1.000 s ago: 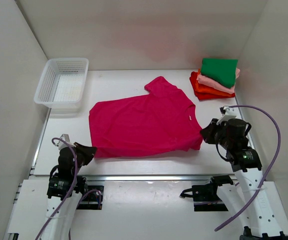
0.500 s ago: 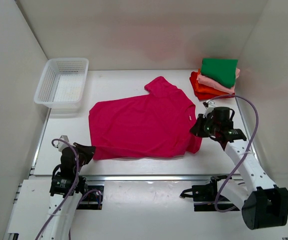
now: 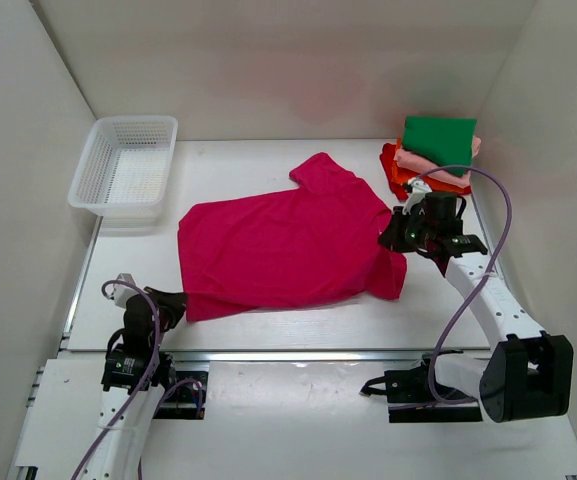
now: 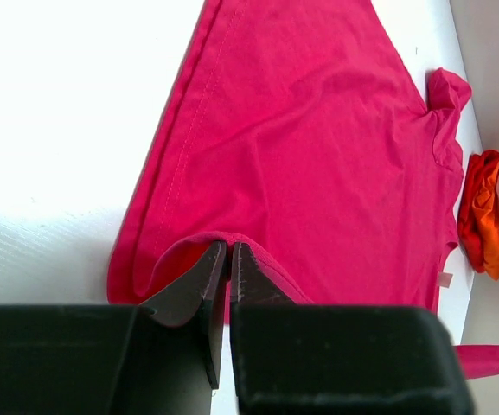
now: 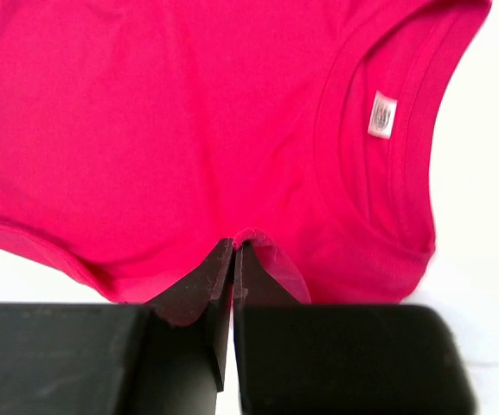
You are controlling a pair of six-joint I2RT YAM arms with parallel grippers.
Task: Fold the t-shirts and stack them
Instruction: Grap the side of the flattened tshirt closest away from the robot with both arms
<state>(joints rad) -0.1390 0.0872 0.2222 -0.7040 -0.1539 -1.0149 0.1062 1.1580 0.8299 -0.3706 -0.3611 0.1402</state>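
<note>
Nearest you, the left gripper (image 4: 229,246) sits low at the table's (image 3: 238,165) near left, its jaws clamped together on a small raised ridge of the magenta t-shirt (image 3: 288,245) at the near corner of the hem. Across on the right, the right gripper (image 5: 234,245) is likewise pinched tight on a fold of the same shirt, just near of the collar, where the white label (image 5: 382,114) shows inside the neckline. The shirt lies mostly flat in the middle of the table, between your two grippers. Its long axis runs left to right, with the hem toward the left and the collar toward the right. One sleeve points away toward the back wall. As for the near sleeve, around the right gripper, you cannot make out its shape. Farther back on the left stands the white mesh basket (image 3: 136,120), well apart from the shirt. In the far right corner sits the folded stack: the green t-shirt (image 3: 440,142) on top, then the light pink t-shirt (image 3: 408,160), the orange t-shirt (image 3: 413,178) and the red t-shirt (image 3: 393,160), only their edges showing.
</note>
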